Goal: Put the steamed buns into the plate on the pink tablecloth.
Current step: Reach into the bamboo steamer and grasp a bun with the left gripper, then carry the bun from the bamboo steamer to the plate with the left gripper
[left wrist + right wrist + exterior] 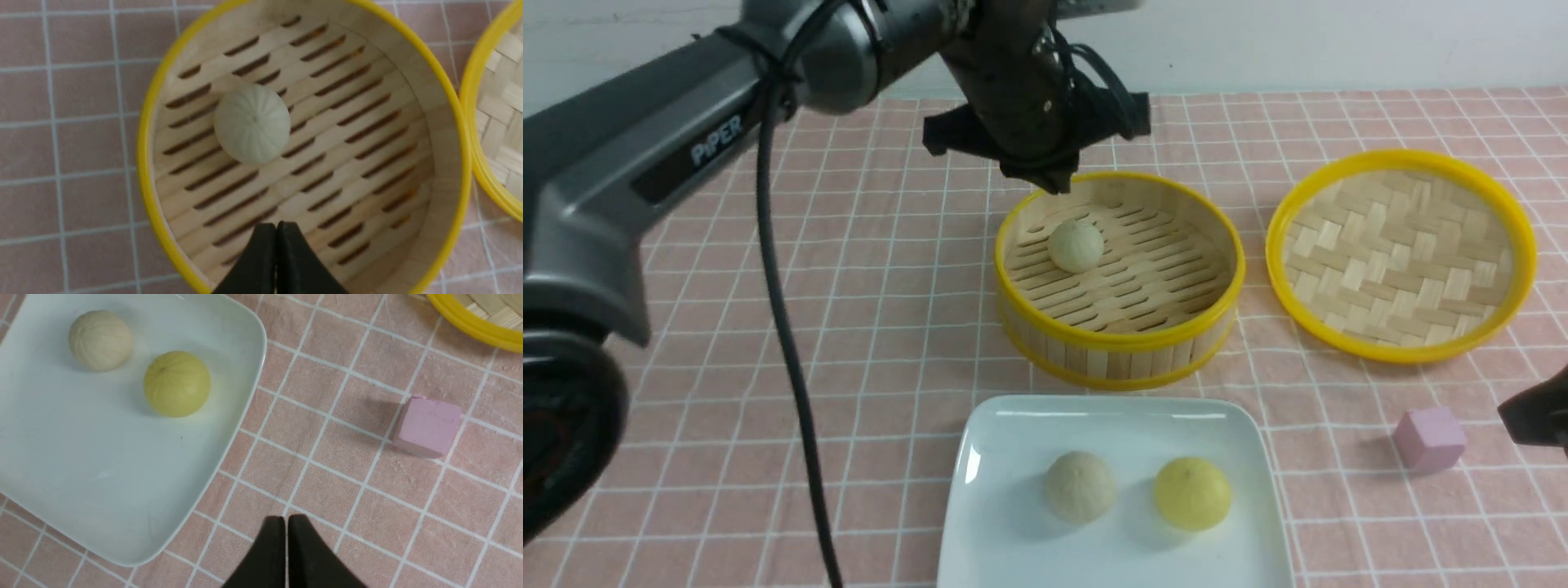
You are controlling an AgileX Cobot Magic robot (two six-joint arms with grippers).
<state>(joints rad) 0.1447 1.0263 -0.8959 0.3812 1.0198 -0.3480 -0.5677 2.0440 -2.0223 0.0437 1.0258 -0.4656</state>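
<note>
One pale beige bun [1076, 245] lies in the bamboo steamer basket [1119, 343]; it shows in the left wrist view [252, 123] too. A second beige bun [1081, 486] and the yellow bun [1192, 492] sit on the white square plate [1005, 539] on the pink tablecloth [882, 327]. They also show in the right wrist view, beige bun [100, 340], yellow bun [177, 384], plate [81, 477]. My left gripper [1049, 181] hovers shut and empty above the basket's far rim [276, 225]. My right gripper [285, 519] is shut and empty over the cloth, right of the plate.
The woven yellow-rimmed lid [1401, 253] lies right of the basket. A small pink cube [1429, 439] sits on the cloth near the right gripper [1535, 412], also in the right wrist view [427, 425]. The left arm's black cable [784, 343] hangs over the left side.
</note>
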